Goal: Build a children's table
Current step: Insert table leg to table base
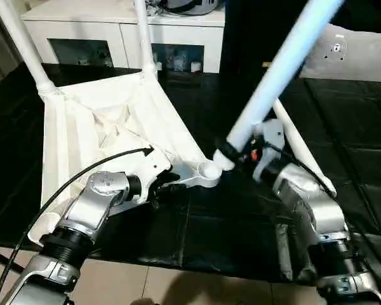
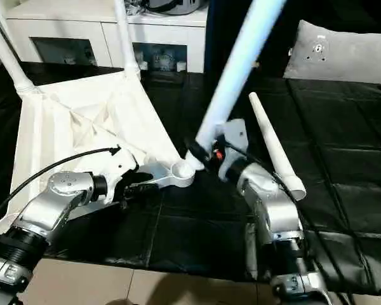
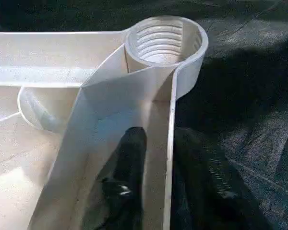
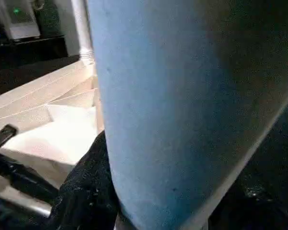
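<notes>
- The table top (image 1: 108, 127) lies upside down on the black work surface (image 1: 228, 229), ribbed underside facing up.
- Two legs (image 1: 19, 38) stand upright in its far corner sockets, in front of the white cabinet (image 1: 120, 32).
- Left gripper (image 3: 158, 163): fingers narrow, straddling the top's side wall just behind the near corner socket (image 3: 165, 40), one finger inside the wall, one outside. The threaded socket stands empty.
- Right gripper (image 2: 206, 155): clamped on the thick end of a third leg (image 1: 279, 70), which tilts up and away; its lower end hangs just beside that socket.
- The fourth leg (image 2: 273, 149) lies flat on the work surface, beyond the right gripper.
</notes>
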### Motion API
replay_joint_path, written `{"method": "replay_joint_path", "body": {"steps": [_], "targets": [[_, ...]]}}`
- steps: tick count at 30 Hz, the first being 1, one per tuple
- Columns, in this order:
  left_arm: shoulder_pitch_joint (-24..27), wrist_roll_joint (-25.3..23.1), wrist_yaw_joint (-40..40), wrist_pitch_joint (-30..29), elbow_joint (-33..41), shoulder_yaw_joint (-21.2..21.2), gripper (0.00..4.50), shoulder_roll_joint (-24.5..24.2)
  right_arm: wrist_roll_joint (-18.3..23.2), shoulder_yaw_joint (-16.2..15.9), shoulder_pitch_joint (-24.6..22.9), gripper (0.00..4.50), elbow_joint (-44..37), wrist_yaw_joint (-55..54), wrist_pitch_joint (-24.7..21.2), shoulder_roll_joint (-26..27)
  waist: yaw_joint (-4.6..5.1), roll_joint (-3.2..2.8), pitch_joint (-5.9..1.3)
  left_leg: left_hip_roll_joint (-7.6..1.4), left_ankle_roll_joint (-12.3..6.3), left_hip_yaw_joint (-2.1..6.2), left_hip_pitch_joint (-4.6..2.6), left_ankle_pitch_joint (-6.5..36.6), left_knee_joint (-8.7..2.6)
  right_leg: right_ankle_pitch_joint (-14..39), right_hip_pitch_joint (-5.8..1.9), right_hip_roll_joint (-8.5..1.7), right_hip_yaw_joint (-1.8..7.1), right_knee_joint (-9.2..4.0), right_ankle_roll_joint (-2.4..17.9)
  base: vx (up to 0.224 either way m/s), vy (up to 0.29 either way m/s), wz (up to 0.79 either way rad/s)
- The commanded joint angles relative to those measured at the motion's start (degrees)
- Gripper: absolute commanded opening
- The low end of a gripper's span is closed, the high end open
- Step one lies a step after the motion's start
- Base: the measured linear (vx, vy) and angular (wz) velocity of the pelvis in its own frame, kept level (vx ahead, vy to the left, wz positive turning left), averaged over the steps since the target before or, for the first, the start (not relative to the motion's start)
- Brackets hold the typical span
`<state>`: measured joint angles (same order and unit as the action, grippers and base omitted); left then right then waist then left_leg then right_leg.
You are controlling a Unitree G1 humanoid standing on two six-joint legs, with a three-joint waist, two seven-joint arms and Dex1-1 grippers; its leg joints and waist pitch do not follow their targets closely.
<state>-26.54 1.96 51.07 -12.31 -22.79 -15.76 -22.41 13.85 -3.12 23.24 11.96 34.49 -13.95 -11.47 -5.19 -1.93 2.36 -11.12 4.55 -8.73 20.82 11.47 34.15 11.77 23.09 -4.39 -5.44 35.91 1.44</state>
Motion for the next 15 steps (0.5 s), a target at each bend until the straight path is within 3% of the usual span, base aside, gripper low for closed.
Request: {"method": "replay_joint_path", "body": {"steps": [1,8,14,15], "targets": [[0.29,-2.68,0.42,0.31,-1.66,-1.91,0.92,-1.49,0.12,-1.32,1.68,1.91,-1.23,1.69,-1.48,-0.73,-0.29,0.53,-3.58,-1.59,-2.42,0.04,0.17,4.37,-3.67,3.45,-4.03,-3.94,3.36,-3.91,10.53,0.0,0.0,0.0],[-0.02,-3.69,0.88,0.72,-1.49,-2.47,0.41,-1.86,-0.55,-3.83,3.34,1.91,-0.6,4.29,-4.29,-1.68,-0.2,0.59,-3.31,-1.59,-1.71,-0.06,0.02,5.86,-3.82,7.93,-3.82,-3.98,3.43,-4.38,9.46,0.0,0.0,0.0],[-0.49,-4.73,1.61,1.81,-1.91,-3.63,0.01,-2.43,-0.77,-5.52,3.6,1.91,-1.36,6.02,-7.42,-2.67,-0.25,0.65,-3.44,-1.58,-1.69,0.01,0.1,5.0,-3.77,5.67,-3.93,-3.95,3.46,-4.13,9.73,0.0,0.0,0.0],[-0.6,-5.06,1.76,2.12,-2.15,-3.97,0.01,-2.52,-0.85,-5.76,3.7,1.91,-1.35,6.21,-7.68,-2.91,-0.23,0.2,-3.46,-1.56,-1.58,0.02,0.08,4.98,-3.73,5.52,-3.89,-3.97,3.47,-4.08,9.83,0.0,0.0,0.0]]}}
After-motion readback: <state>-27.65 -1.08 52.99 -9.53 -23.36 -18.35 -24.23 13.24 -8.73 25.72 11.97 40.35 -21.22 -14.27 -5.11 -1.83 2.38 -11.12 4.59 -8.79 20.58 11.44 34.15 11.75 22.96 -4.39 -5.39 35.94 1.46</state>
